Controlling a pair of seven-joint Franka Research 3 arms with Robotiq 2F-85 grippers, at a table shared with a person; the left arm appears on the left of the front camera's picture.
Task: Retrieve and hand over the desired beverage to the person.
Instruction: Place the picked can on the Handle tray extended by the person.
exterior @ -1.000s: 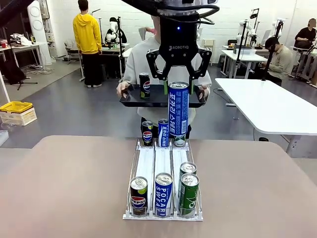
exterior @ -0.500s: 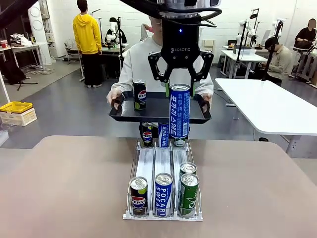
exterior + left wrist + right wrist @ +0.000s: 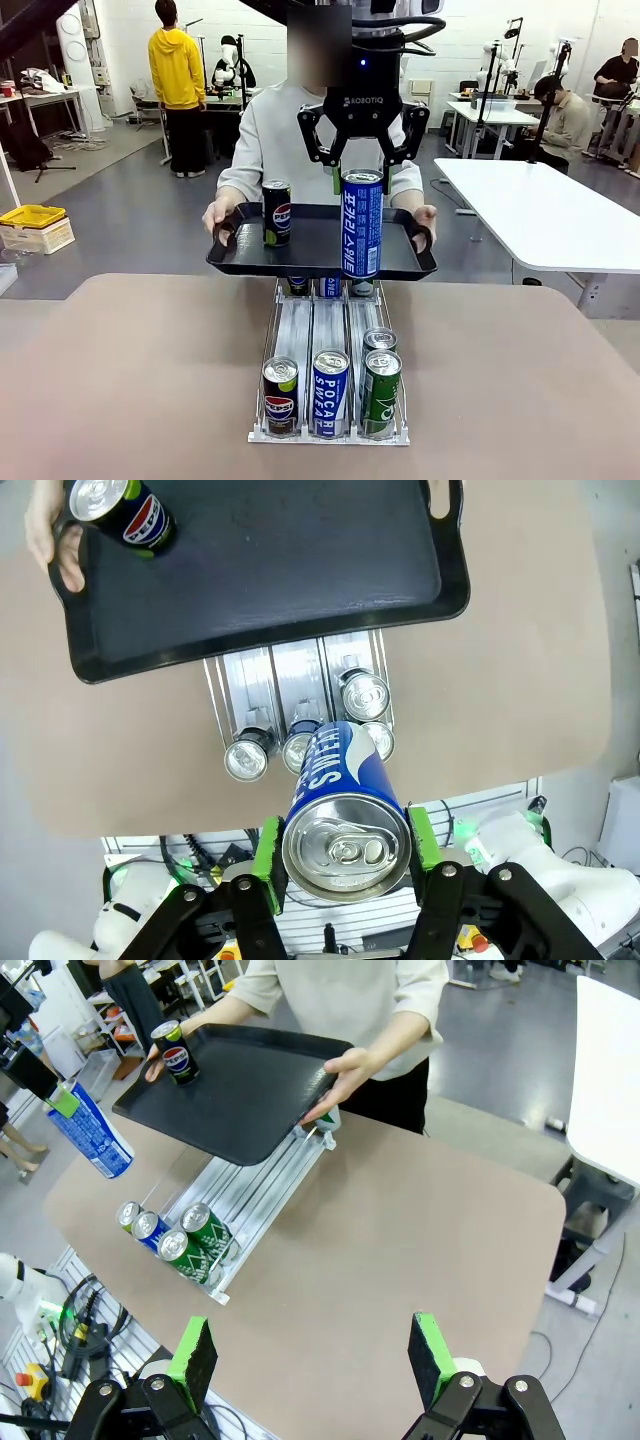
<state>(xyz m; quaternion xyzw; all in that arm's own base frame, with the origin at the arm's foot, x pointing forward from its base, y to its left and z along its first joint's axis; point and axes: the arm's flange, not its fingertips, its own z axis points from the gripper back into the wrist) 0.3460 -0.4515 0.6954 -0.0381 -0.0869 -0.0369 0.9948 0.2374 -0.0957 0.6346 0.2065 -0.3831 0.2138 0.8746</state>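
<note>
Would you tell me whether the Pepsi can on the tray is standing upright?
Upright: the Pepsi can stands on its base on the black tray, lid facing up.

A brown tabletop point(image 3: 130, 380) fills the foreground, and behind it a grey floor point(image 3: 140, 230) runs back to white walls. White tables point(image 3: 540, 215) stand at the right, a yellow crate point(image 3: 32, 216) sits low on the left, and a person in a yellow hoodie point(image 3: 176, 85) stands far back.
</note>
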